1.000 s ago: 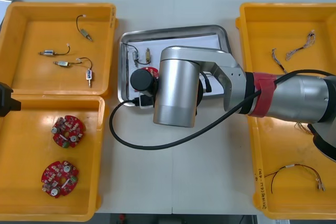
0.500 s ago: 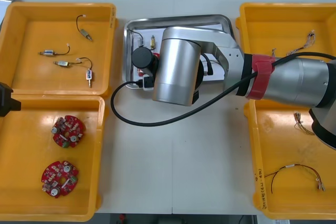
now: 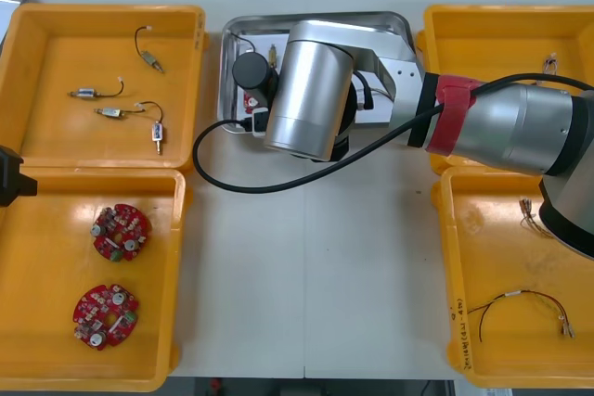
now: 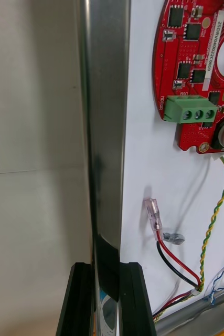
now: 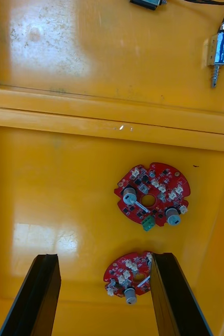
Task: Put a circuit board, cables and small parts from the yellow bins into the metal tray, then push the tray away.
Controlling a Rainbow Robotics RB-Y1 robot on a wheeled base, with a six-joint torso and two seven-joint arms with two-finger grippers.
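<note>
The metal tray [image 3: 316,20] lies at the table's far edge between the yellow bins, white inside. My right arm [image 3: 311,99] reaches over it and hides most of it. In the right wrist view my right gripper [image 4: 107,299] is shut on the tray's near rim [image 4: 104,131], which runs up between the fingers. Inside the tray lie a red circuit board [image 4: 190,68], a red and black cable [image 4: 174,260], a twisted yellow-green cable [image 4: 219,205] and a small metal part [image 3: 272,51]. My left gripper [image 5: 104,294] hangs open above the near left bin [image 5: 49,210].
Two red circuit boards [image 3: 120,232] [image 3: 106,315] lie in the near left bin. The far left bin [image 3: 56,53] holds small metal parts [image 3: 116,113] with wires. Thin cables [image 3: 520,308] lie in the right bins [image 3: 464,266]. A black hose [image 3: 241,183] loops off my right arm.
My right arm has slid the tray away from me to the table's far edge, still holding its rim. The left arm has not moved.
</note>
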